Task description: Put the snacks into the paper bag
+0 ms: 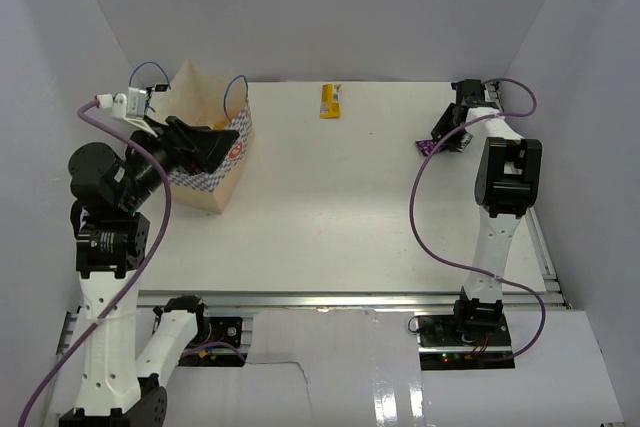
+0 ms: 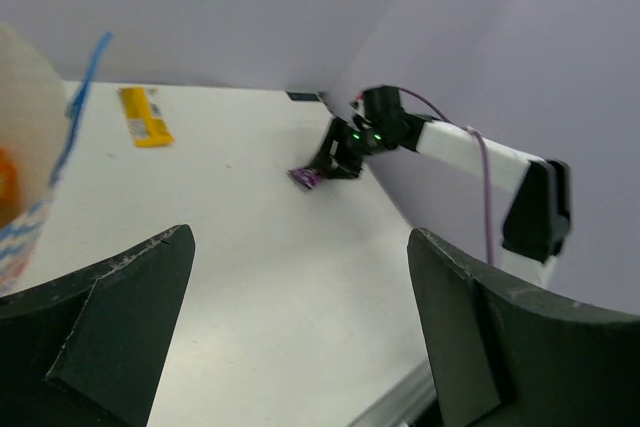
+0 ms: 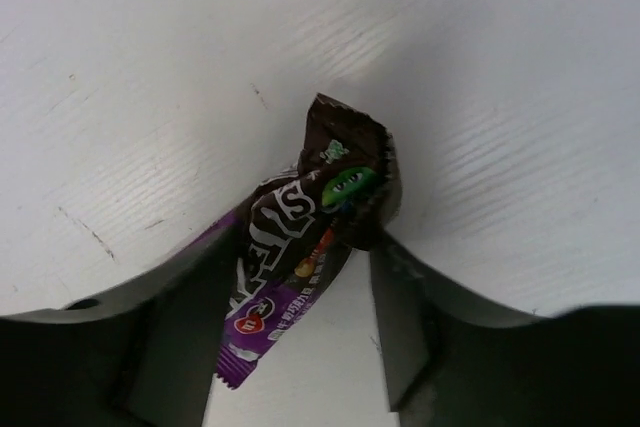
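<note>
One purple packet [image 3: 300, 277], one yellow wrapper [image 1: 331, 101], one bag [image 1: 228, 179].

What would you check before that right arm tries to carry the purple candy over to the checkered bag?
1. Narrow purple candy packet sits between the right fingers: ok.
2. Grip firm enough to lift it: cannot tell.
3. Blue-and-white checkered paper bag upright, mouth open: ok.
4. Bag mouth free for a drop: not ok; in the top view the left arm seems to hang over part of it.
5. Left fingers wide apart, holding nothing: ok.
</note>
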You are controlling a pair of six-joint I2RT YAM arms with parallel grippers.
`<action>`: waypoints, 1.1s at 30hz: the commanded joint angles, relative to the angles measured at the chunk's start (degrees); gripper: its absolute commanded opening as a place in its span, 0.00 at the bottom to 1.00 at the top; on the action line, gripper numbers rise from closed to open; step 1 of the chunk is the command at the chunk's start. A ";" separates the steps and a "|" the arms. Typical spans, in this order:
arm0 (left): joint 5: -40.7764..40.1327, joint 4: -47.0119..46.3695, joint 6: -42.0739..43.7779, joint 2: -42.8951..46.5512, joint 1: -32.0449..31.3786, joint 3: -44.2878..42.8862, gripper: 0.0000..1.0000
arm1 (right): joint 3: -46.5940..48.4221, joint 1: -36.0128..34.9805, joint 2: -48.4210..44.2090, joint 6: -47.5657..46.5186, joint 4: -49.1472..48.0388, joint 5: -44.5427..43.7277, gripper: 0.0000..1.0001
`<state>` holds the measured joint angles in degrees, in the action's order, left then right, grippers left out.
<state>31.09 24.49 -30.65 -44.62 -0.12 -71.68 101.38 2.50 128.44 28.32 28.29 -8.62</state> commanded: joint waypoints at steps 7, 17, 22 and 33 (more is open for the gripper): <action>18.92 -11.56 -12.85 -3.10 -2.76 7.25 0.98 | -11.53 1.80 -4.85 -2.64 -9.11 10.62 0.38; -2.34 -15.69 -9.25 -18.01 -35.64 10.42 0.98 | -28.07 2.16 -22.78 -28.20 -17.84 52.17 0.27; -5.33 -26.40 -11.70 -24.45 -39.43 13.75 0.98 | -31.25 0.67 -32.63 -51.99 -8.99 74.59 0.25; -7.80 -33.80 -14.08 -33.95 -43.21 12.36 0.98 | -36.34 -11.37 -50.11 -79.83 14.78 75.60 0.24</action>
<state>24.40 -5.63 -45.04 -78.11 -42.09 -56.42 66.15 -6.96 81.49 -44.71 38.33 64.20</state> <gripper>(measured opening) 0.979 0.245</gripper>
